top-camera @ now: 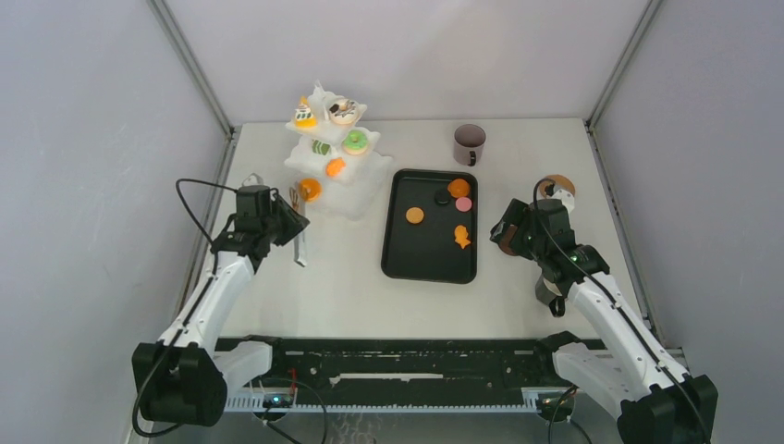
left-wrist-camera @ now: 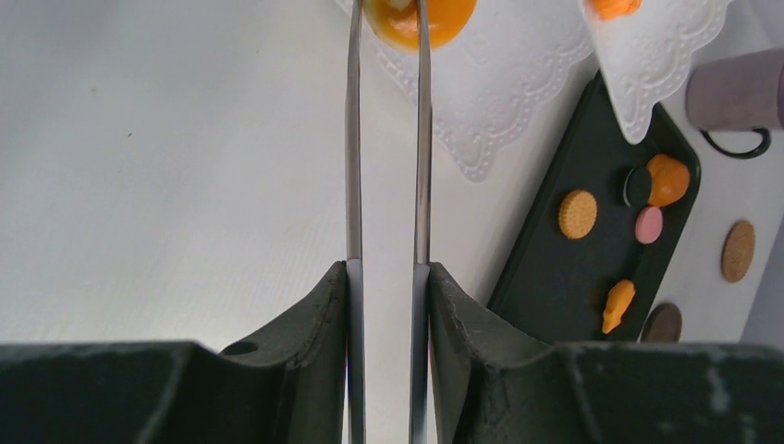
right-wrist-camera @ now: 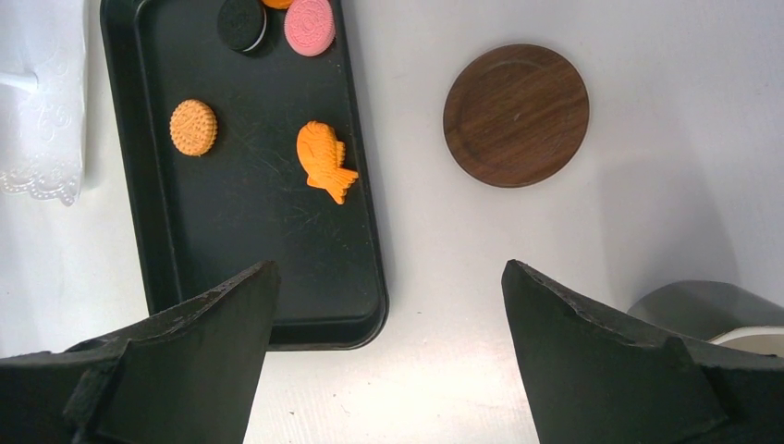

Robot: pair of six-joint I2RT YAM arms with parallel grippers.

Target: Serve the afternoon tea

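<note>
L pincer (left-wrist-camera: 388, 277) nearly closed on a pair of metal tongs (left-wrist-camera: 422, 139), both blades clamped btw its fingers. Tong tips reach the orange doughnut (left-wrist-camera: 421, 17) on the bottom tier of the white stand (left-wrist-camera: 499, 83): one blade crosses over it, the other sits at its edge, can't tell if it's actually pinched. R pincer (right-wrist-camera: 388, 351) wide open w/ nothing in it, hanging over bare surface (right-wrist-camera: 434, 240) btw the black tray (right-wrist-camera: 250, 250) and a round dark wooden coaster (right-wrist-camera: 516, 116). On the tray: round orange cookie (right-wrist-camera: 193, 127), fish-shaped orange biscuit (right-wrist-camera: 325, 161), black sandwich cookie (right-wrist-camera: 241, 22) just beside a pink cookie (right-wrist-camera: 309, 25). From the top view, upper tiers carry a green doughnut (top-camera: 355, 141), a choc-topped doughnut (top-camera: 343, 111), a yellow cake (top-camera: 303, 115) + a couple more small pieces. Dark mug (top-camera: 470, 143) stands upright on the surface behind the tray's far end. A paler coaster (top-camera: 562, 182) lies far R, partly behind the R arm.
</note>
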